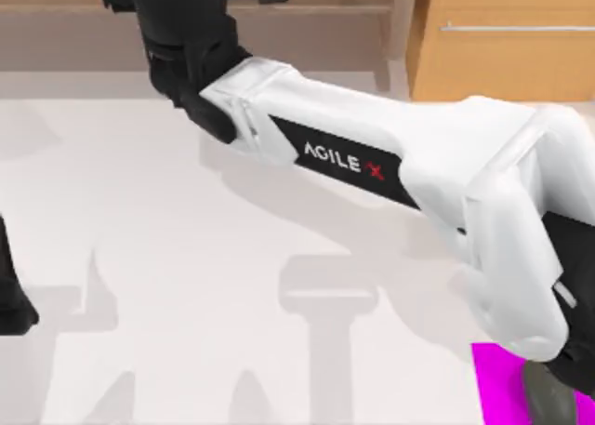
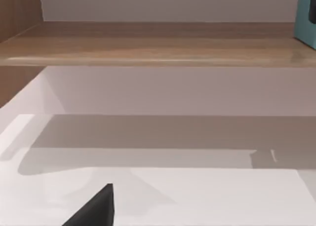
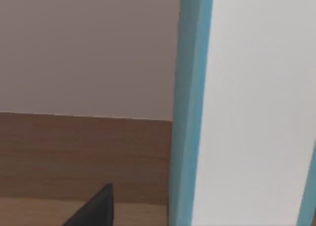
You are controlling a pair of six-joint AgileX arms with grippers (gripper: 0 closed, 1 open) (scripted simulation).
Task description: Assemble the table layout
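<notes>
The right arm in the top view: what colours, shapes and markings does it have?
The right arm has boxy, rounded white shells with black sections between them. One white link carries a black strip with white "AGILE" lettering and a red X. Toward the shelf it ends in bulky black parts. The left arm shows as black at the table's left edge.

"AGILE X" — right arm (image 1: 372, 155)

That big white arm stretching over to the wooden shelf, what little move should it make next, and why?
Probably ease a little closer. The right arm reaches across the white matte table to the brown wooden shelf, and its wrist camera sits close to an upright teal-edged white panel on the shelf board. Nothing looks grasped yet. The left arm waits at the table's left edge.
</notes>
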